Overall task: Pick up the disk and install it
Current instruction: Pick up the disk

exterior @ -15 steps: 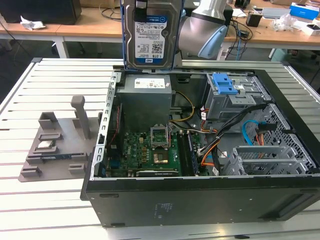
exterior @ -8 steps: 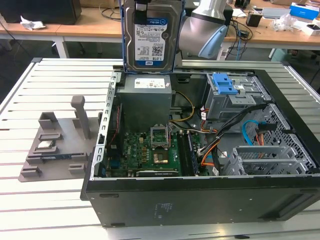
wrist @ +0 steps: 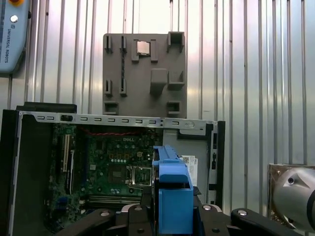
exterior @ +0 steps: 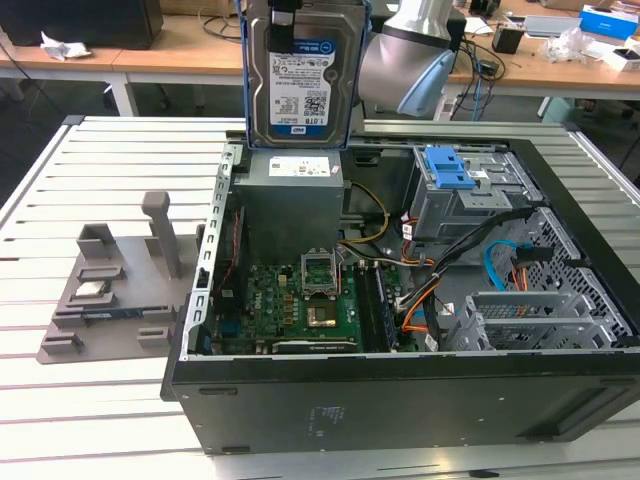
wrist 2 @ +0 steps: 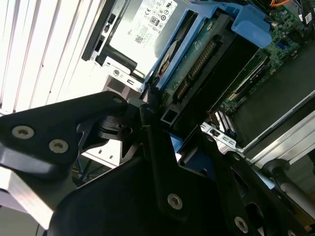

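Observation:
The disk, a silver hard drive with a blue-and-white label in a blue plastic carrier, hangs upright in the air above the back of the open computer case. My gripper is shut on its top edge. In the second wrist view the disk shows edge-on, green circuit board facing out, between my black fingers. In the first wrist view the blue carrier stands between the finger links, over the motherboard.
A grey metal drive cage with a blue latch sits in the case toward the exterior view's right. The power supply lies under the disk. A grey fixture holding a small silver chip rests on the slatted table.

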`<state>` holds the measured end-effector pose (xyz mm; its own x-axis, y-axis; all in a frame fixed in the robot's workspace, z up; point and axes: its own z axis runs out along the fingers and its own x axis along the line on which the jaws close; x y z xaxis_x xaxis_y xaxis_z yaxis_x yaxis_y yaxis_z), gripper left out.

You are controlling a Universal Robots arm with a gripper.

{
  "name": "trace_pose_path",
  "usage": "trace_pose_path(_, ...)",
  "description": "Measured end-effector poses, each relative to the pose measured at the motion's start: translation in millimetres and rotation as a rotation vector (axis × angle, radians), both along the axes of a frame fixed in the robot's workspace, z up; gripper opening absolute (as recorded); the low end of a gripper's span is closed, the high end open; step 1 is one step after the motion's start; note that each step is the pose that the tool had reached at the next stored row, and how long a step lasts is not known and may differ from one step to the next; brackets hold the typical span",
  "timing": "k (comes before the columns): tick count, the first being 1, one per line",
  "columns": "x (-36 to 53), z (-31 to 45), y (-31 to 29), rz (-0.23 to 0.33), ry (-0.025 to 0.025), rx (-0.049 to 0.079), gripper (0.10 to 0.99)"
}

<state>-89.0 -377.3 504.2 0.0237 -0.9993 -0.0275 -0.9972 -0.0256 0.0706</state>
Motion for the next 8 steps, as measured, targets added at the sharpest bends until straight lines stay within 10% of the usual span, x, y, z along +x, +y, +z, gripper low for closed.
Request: trace_pose_path(8,0.0,-0.9,-5.2,0.0,0.0,0.0,0.365)
